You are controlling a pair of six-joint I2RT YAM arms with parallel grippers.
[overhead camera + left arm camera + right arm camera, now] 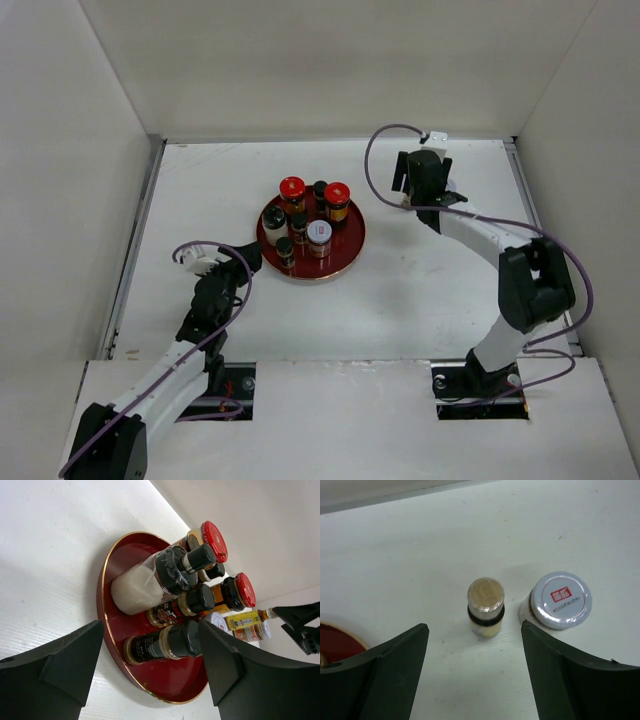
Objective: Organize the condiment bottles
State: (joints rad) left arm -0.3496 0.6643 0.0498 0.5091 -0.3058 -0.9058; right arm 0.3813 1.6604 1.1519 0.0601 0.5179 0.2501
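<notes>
A round red tray [345, 262] holds several condiment bottles: two red-lidded amber jars [292, 188] [337, 195], a white bottle [274, 222], a pale-lidded jar [320, 235] and dark black-capped bottles [285, 248]. My left gripper [240, 262] is open and empty just left of the tray. In the left wrist view it [150, 625] faces a dark bottle [155, 645] and the white bottle [135, 587]. My right gripper [474, 625] is open above a slim yellow bottle [486, 607] and a second pale-lidded jar [561, 600], which stand on the table right of the tray.
White walls enclose the table on the left, back and right. The tray's edge [335, 640] shows at the far left of the right wrist view. The right arm [530, 285] arches over the table's right side.
</notes>
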